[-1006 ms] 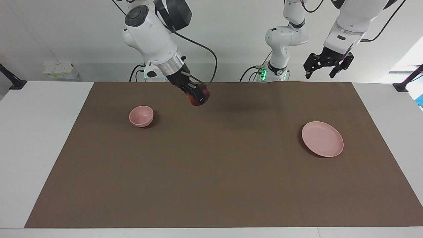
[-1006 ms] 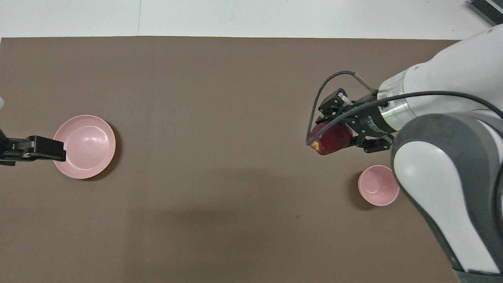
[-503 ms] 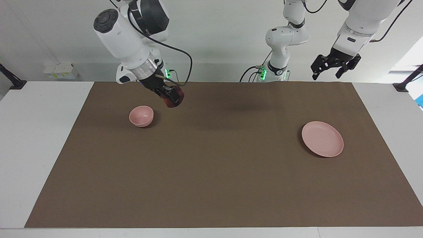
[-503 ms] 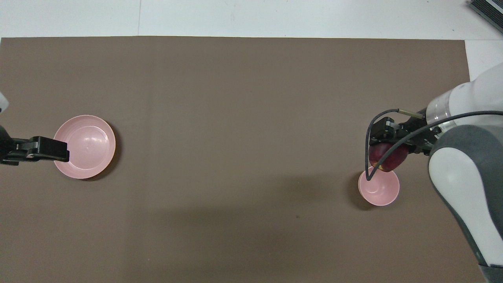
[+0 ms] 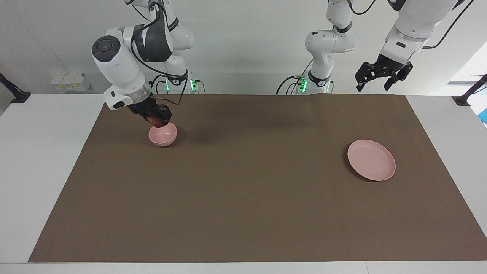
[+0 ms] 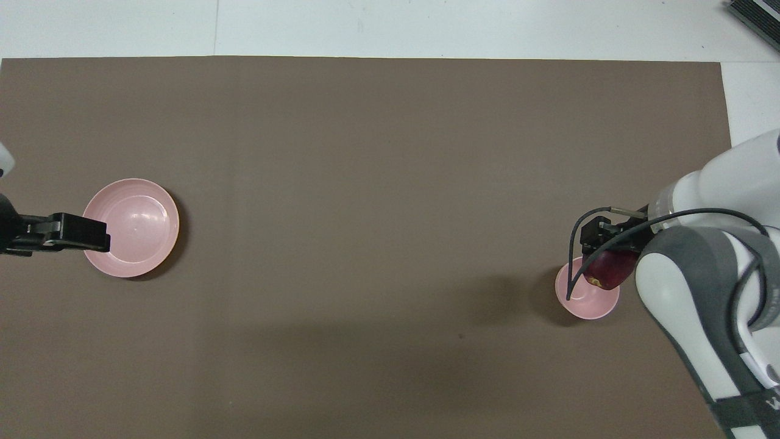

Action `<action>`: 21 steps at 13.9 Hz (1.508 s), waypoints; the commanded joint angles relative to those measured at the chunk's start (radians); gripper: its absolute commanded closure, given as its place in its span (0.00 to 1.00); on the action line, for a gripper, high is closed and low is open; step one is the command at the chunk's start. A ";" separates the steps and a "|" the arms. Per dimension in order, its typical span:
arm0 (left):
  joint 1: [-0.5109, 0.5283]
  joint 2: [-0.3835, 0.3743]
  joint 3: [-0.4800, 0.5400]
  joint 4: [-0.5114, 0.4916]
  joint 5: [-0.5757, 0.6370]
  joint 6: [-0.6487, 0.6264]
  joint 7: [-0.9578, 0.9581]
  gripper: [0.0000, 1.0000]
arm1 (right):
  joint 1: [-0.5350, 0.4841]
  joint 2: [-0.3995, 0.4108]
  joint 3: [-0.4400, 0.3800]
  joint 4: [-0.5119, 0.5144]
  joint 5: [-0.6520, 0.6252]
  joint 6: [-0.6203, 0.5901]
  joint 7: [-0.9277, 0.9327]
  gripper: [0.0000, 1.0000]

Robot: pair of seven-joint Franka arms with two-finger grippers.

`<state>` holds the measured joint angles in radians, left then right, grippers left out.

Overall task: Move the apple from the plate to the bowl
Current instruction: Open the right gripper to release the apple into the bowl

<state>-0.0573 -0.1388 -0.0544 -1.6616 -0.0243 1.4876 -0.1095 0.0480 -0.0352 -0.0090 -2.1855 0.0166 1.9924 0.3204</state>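
Observation:
My right gripper point(image 5: 156, 121) is shut on the dark red apple point(image 5: 154, 121) and holds it just above the rim of the small pink bowl point(image 5: 163, 136), at the right arm's end of the mat. In the overhead view the apple point(image 6: 605, 272) overlaps the edge of the bowl point(image 6: 582, 302), with the right gripper point(image 6: 609, 259) over it. The flat pink plate point(image 5: 371, 160) lies bare at the left arm's end; it also shows in the overhead view point(image 6: 131, 227). My left gripper point(image 5: 373, 86) hangs open and empty, high in the air; from overhead the left gripper point(image 6: 91, 233) covers the plate's edge.
A brown mat point(image 5: 243, 198) covers most of the white table point(image 5: 45, 160). Nothing else lies on it. A cable loops from the right wrist over the bowl point(image 6: 573, 268).
My right arm has swung toward its own end of the table and lowered, bringing the apple from higher up and a little to the side down to the bowl's rim. The left gripper has barely shifted.

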 commanded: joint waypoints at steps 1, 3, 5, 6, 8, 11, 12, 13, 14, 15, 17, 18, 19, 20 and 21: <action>-0.021 0.005 0.019 0.007 -0.012 0.023 0.001 0.00 | -0.025 -0.054 0.012 -0.146 -0.032 0.119 -0.029 1.00; -0.019 0.005 0.019 0.003 -0.026 0.045 0.001 0.00 | -0.040 -0.054 0.012 -0.207 -0.063 0.202 -0.032 1.00; -0.021 0.005 0.019 0.002 -0.026 0.040 -0.001 0.00 | -0.046 -0.052 0.012 -0.230 -0.070 0.238 -0.032 1.00; -0.022 0.005 0.019 0.002 -0.026 0.040 -0.001 0.00 | -0.045 -0.049 0.012 -0.229 -0.070 0.232 -0.032 0.68; -0.024 0.004 0.019 0.002 -0.026 0.033 -0.002 0.00 | -0.046 -0.052 0.014 -0.211 -0.070 0.212 -0.029 0.00; -0.024 0.001 0.018 0.000 -0.026 0.033 -0.001 0.00 | -0.046 -0.057 0.015 -0.085 -0.069 0.047 -0.084 0.00; -0.024 0.002 0.019 0.000 -0.026 0.033 0.001 0.00 | -0.050 -0.055 0.015 -0.036 -0.066 0.001 -0.134 0.00; -0.024 0.002 0.019 0.002 -0.026 0.033 0.001 0.00 | -0.051 -0.052 0.014 0.011 -0.061 -0.019 -0.161 0.00; -0.024 0.002 0.019 0.000 -0.026 0.033 -0.001 0.00 | -0.051 -0.051 0.014 0.050 -0.061 -0.042 -0.190 0.00; -0.026 0.002 0.018 0.002 -0.026 0.033 -0.001 0.00 | -0.051 -0.048 0.014 0.093 -0.061 -0.069 -0.234 0.00; -0.027 0.005 0.019 0.005 -0.026 0.036 -0.003 0.00 | -0.056 -0.042 0.014 0.176 -0.061 -0.115 -0.257 0.00; -0.026 0.007 0.019 0.008 -0.026 0.036 -0.003 0.00 | -0.054 -0.043 0.014 0.211 -0.061 -0.127 -0.256 0.00; -0.027 0.005 0.019 0.008 -0.026 0.031 -0.001 0.00 | -0.051 -0.043 0.014 0.251 -0.055 -0.148 -0.248 0.00; -0.027 0.005 0.019 0.006 -0.026 0.030 -0.002 0.00 | -0.051 -0.042 0.014 0.300 -0.055 -0.177 -0.247 0.00; -0.029 0.005 0.018 0.008 -0.026 0.034 -0.003 0.00 | -0.050 -0.034 0.014 0.352 -0.049 -0.216 -0.247 0.00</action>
<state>-0.0633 -0.1350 -0.0522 -1.6617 -0.0394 1.5164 -0.1095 0.0110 -0.0939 -0.0054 -1.9384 -0.0337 1.8468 0.0944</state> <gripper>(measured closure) 0.000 0.000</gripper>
